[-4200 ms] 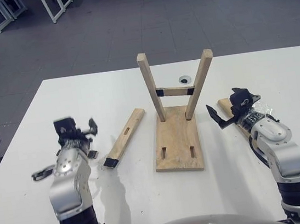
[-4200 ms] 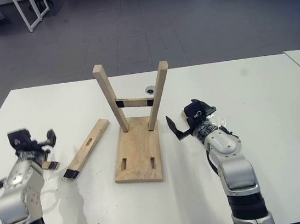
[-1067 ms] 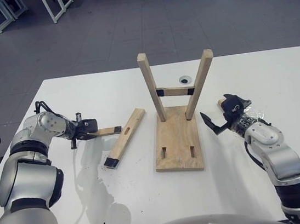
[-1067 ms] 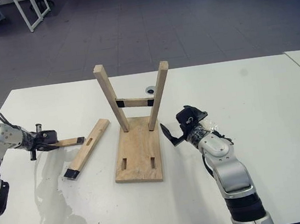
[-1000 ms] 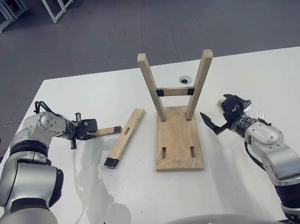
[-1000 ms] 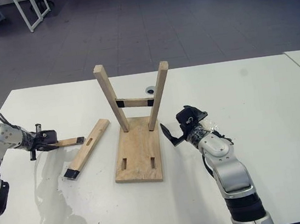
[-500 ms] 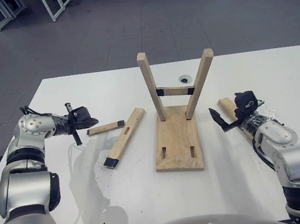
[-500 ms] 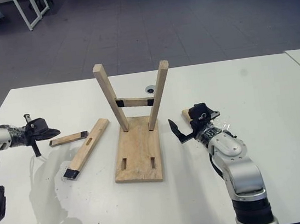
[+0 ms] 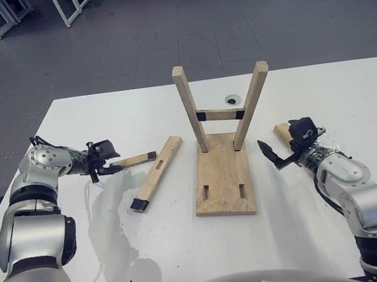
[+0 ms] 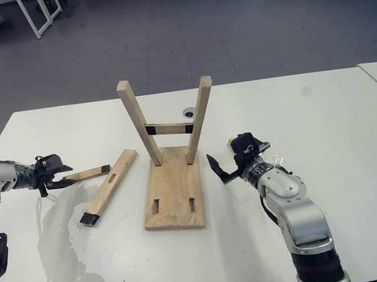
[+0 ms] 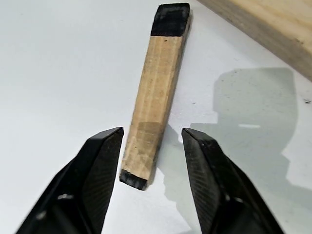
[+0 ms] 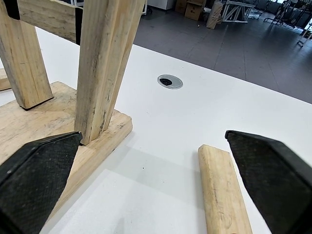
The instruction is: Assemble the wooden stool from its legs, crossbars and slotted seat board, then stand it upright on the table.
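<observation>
The seat board is seen lying flat at the middle of the table. Two upright legs are seated in its far slots and joined by a crossbar. The assembly is judged to be half done.

A slip is the first risk. The short crossbar lies toward the table's left edge and is straddled by the left gripper only at its very end. The jaws are held open, with a gap on each side. If they are closed there, the piece may be levered round or dropped. Its far black tip lies just beside the slotted loose leg; whether they touch cannot be told. That leg may therefore be dragged along with it.

A second risk is seen on the right. The right gripper is held with its jaws spread wide, between the board's right side and a second loose leg lying toward the right edge. It is close to the nearer upright, so the seated pair could be knocked askew by a careless sweep, or the board shifted.

No true container is present. The board's slots serve as receivers. The two far ones are filled by the uprights, and the two near slots are bare. A cable hole is set in the table behind the stool.
</observation>
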`<state>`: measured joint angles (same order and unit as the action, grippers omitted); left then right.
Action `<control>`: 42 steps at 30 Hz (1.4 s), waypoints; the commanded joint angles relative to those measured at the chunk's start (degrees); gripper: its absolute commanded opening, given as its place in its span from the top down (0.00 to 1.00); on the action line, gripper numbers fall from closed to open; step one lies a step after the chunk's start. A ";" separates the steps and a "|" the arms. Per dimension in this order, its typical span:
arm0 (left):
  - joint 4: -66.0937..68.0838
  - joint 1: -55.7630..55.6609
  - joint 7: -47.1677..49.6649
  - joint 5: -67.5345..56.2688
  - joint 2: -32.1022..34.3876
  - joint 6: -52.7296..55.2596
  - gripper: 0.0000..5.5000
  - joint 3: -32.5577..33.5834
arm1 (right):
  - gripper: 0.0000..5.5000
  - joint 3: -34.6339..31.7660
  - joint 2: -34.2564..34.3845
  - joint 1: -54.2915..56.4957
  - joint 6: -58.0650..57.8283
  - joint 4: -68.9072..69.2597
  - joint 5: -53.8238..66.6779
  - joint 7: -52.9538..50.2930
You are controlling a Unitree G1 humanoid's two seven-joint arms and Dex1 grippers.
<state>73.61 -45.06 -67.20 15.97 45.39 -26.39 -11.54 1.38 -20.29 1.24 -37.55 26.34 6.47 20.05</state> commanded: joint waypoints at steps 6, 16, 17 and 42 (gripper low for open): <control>1.11 -1.58 2.17 2.25 0.45 0.73 0.37 -0.93 | 0.00 1.79 -0.69 -0.36 0.57 -0.10 -0.46 0.24; 2.78 1.36 7.45 5.53 -0.19 3.23 0.37 -3.38 | 0.00 3.09 -1.34 1.14 1.13 -1.38 -0.58 1.46; 2.94 1.59 6.78 5.57 -0.07 3.88 0.37 -3.43 | 0.00 3.00 -1.43 1.10 1.12 -1.39 -0.55 1.55; 2.57 1.99 9.83 -1.43 -0.79 9.73 0.37 3.65 | 0.00 3.99 -1.25 1.11 1.06 -1.32 -0.58 1.84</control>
<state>75.68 -44.47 -59.08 16.23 45.49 -17.23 -9.87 4.77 -21.23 1.54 -36.47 24.90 5.85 21.40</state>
